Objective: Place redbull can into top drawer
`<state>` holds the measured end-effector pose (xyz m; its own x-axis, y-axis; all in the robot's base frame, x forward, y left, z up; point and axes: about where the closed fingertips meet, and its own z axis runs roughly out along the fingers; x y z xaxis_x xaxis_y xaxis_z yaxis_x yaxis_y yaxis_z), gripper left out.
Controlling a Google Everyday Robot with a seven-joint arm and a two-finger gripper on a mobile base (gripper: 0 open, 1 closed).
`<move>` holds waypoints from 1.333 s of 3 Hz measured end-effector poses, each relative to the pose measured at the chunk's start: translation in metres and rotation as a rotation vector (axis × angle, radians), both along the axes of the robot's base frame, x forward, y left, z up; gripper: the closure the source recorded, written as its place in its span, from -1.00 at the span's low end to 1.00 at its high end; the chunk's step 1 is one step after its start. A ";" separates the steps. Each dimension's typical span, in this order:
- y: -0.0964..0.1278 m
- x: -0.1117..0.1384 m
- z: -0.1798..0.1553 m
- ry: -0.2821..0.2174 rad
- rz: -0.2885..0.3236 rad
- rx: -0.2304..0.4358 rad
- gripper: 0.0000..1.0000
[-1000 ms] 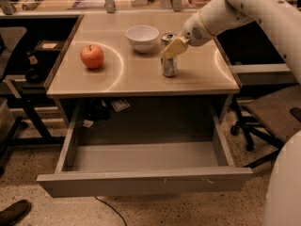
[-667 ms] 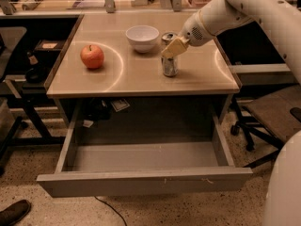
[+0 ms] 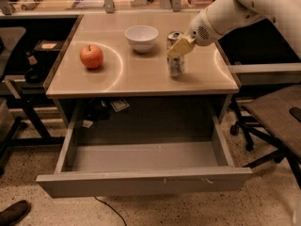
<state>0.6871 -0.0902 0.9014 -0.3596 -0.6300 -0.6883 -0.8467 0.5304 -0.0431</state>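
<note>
The redbull can (image 3: 176,68) is held upright just above the beige table top (image 3: 136,76), right of centre, next to the white bowl (image 3: 141,37). My gripper (image 3: 179,46) reaches in from the upper right on the white arm and sits at the can's upper part, covering its top half. The can is held just off the table. The top drawer (image 3: 141,182) is pulled out wide open below the table's front edge, and its grey inside has a few things at the back left.
A red apple (image 3: 91,56) lies on the table's left side. An office chair (image 3: 275,119) stands to the right of the drawer. A dark shelf unit (image 3: 28,74) is on the left. A shoe (image 3: 14,213) shows at the bottom left.
</note>
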 end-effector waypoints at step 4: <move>-0.025 -0.095 0.010 0.049 -0.121 0.008 1.00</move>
<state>0.5924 -0.1153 0.9110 -0.4662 -0.5746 -0.6727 -0.7773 0.6292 0.0013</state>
